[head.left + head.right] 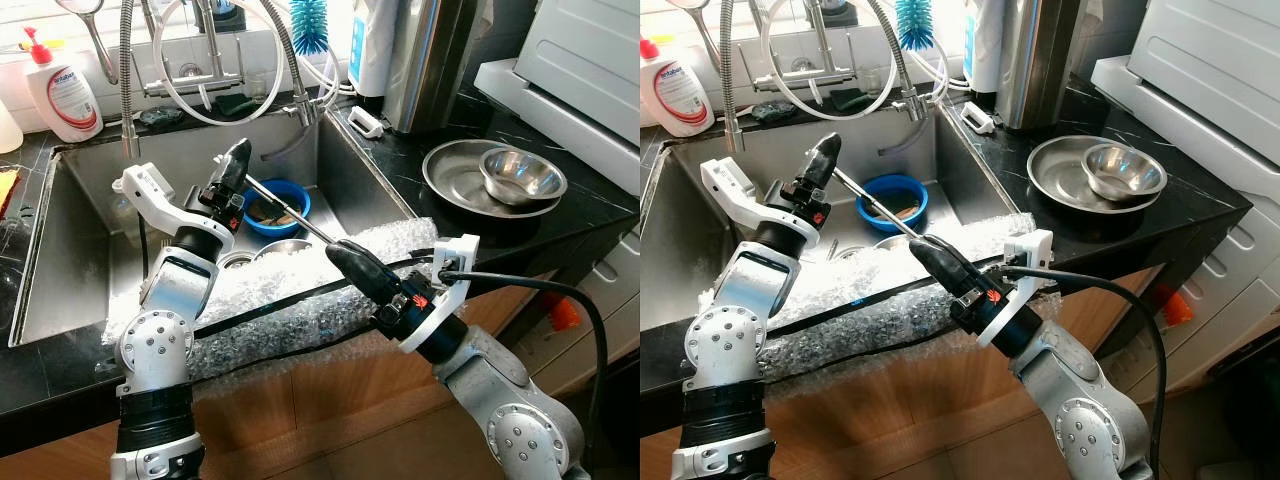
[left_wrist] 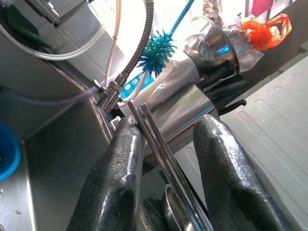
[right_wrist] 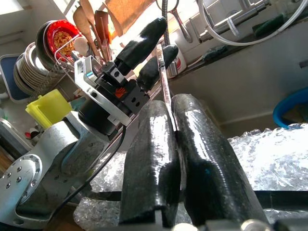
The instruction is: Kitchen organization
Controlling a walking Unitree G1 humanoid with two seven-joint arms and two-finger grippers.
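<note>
**Passing a pair of metal chopsticks between two grippers over the sink**

Looking through the left eye, I see the left gripper raised over the sink, and the metal chopsticks running from it down to the right gripper, which sits above the bubble wrap on the counter edge. Just beyond the rods lies a blue bowl; well off to the right gripper's far side a steel bowl rests in a steel plate. The soap bottle behind the left gripper carries a red label, but I cannot read it.

The right eye shows the same span, both ends engaged.

In the left wrist view the fingers stand apart, and the chopsticks lie against one finger only. I judge that end unsecured. A blue bottle brush hangs beyond.

In the right wrist view the fingers are pressed together, pinching the chopsticks, which run up to the left gripper ahead. A yellow container sits behind.

My worry: only one end is truly gripped. If I pull the arms apart unevenly, the two rods could scissor, slip and clatter into the sink. Closing the left gripper off-centre might catch just one rod.
</note>
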